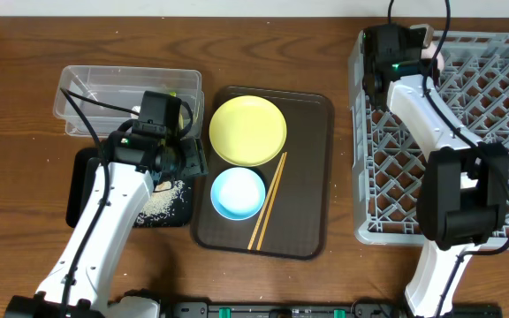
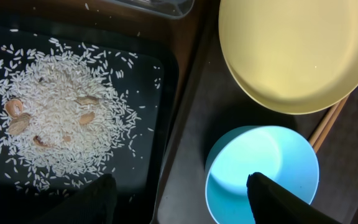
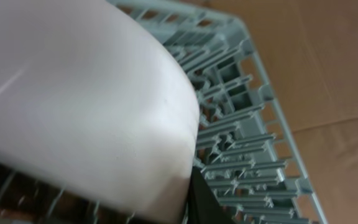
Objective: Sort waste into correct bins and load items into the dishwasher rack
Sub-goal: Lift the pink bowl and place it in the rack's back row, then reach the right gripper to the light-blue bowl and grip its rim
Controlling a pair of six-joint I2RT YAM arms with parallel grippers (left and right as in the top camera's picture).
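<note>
White bowl (image 3: 73, 93), touching right gripper (image 1: 416, 46) (one finger visible), above dishwasher rack (image 3: 241, 124)

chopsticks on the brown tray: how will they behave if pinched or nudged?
The chopsticks look thin and wooden: probably stiff and light. Lying flat on the serving tray, they may separate, a pinch catching only one. A nudge could roll them against the light blue bowl beside them.

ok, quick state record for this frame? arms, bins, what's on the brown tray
left gripper: open, empty, between black tray and light blue bowl
right gripper: at rack corner, white bowl filling its camera; grip unclear
black tray: rice pile
serving tray: yellow plate, light blue bowl, chopsticks
clear tub: contents unclear
</note>
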